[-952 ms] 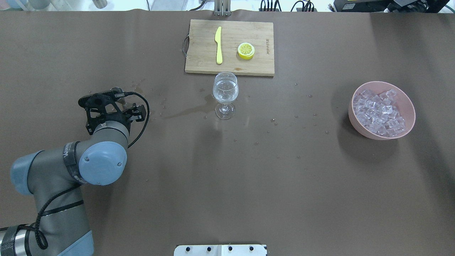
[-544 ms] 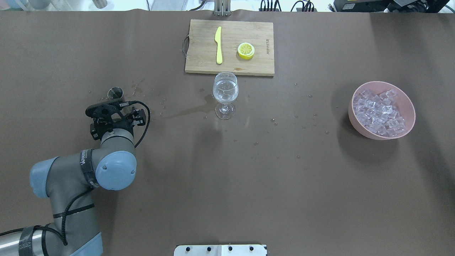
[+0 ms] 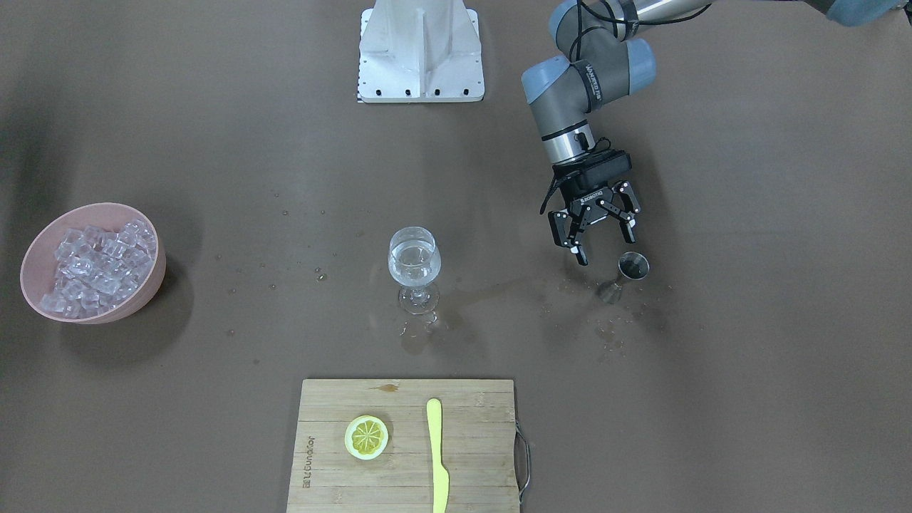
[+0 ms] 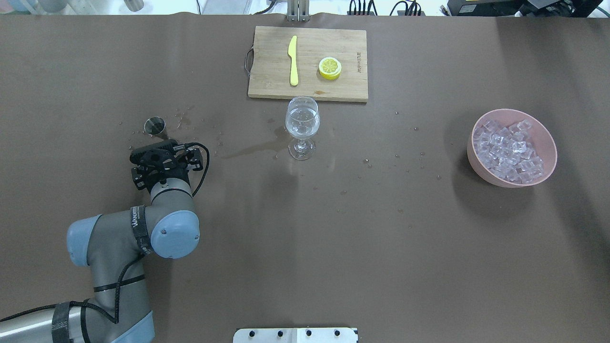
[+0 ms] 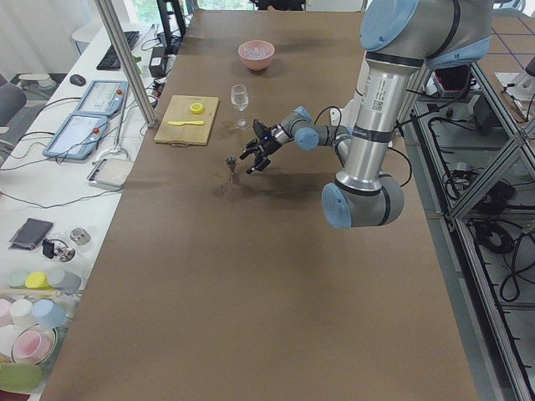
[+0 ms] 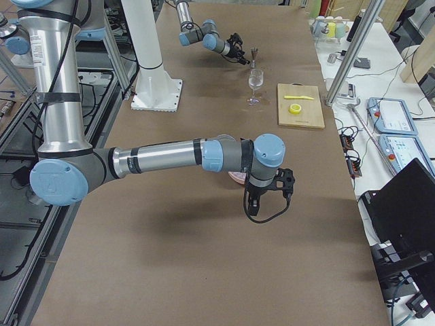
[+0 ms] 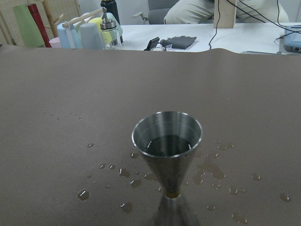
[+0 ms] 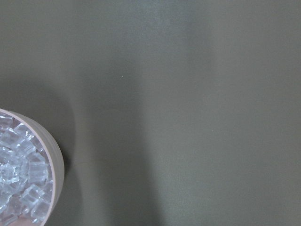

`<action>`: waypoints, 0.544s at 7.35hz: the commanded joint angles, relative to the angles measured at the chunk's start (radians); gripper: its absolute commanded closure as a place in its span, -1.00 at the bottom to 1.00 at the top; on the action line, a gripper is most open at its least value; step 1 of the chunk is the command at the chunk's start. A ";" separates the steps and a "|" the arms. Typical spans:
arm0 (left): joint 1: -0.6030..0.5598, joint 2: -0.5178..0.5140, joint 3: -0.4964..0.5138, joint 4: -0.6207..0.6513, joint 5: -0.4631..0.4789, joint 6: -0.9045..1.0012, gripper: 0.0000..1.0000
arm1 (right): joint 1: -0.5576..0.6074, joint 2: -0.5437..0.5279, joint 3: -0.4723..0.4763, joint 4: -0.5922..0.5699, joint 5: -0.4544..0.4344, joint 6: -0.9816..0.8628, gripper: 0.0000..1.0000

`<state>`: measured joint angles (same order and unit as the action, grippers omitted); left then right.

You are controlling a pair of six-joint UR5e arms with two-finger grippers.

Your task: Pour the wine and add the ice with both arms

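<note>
Left gripper [image 3: 604,248] spread wide, empty, just beside jigger [image 3: 633,266]. Wine [image 3: 413,258] sits in wine glass [image 3: 415,276], worktop centre; ice [image 3: 92,267] in pink bowl [image 3: 155,281], right end. Right gripper [image 6: 267,193]: wide open, empty. Risk: dropped cubes splash or tip stemmed glass.

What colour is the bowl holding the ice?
The bowl is pink; the overhead view shows it best.

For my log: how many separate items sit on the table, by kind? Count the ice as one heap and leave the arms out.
Wine glass: 1
Metal jigger: 1
Pink bowl: 1
Ice heap: 1
Cutting board: 1
Yellow knife: 1
Lemon slice: 1
Total: 7
</note>
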<state>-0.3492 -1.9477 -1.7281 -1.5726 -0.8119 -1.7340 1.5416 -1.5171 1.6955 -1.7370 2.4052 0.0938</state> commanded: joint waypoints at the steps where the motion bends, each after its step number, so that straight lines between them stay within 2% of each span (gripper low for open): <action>1: -0.004 -0.023 0.025 -0.001 0.071 -0.003 -0.94 | 0.000 0.000 -0.002 0.001 -0.001 0.000 -1.00; 4: -0.005 -0.024 0.094 -0.006 0.112 -0.013 -0.94 | 0.000 0.000 -0.002 -0.001 -0.002 0.000 -1.00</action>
<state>-0.3535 -1.9705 -1.6579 -1.5765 -0.7087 -1.7414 1.5416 -1.5171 1.6936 -1.7374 2.4042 0.0935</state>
